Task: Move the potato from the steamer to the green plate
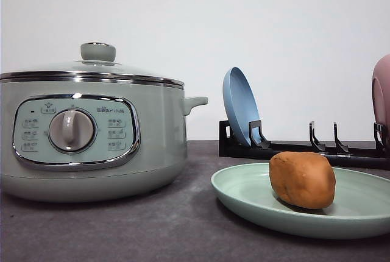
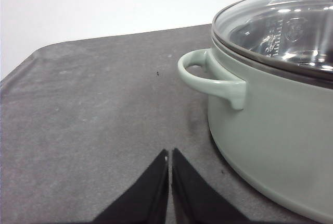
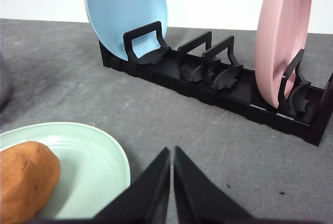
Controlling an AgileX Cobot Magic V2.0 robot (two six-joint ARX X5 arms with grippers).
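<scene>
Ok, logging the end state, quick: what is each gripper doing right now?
Left gripper: shut, holding nothing, over bare table beside the steamer.
Right gripper: shut, holding nothing; the potato lies on the green plate.

Dark grey table [image 1: 152, 225] bears steamer [image 1: 91, 140], green plate [image 1: 256, 204] (holding potato [image 1: 303, 180]), black rack [image 1: 292, 150]

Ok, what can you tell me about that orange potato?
The potato is a rounded, lumpy lump with smooth, matte orange-brown skin. It lies on its side in the green plate, resting on the plate's shallow inside, near the middle. It is far smaller than the plate. Nothing else touches it. The right claw sits shut beside the plate, not holding it.
</scene>
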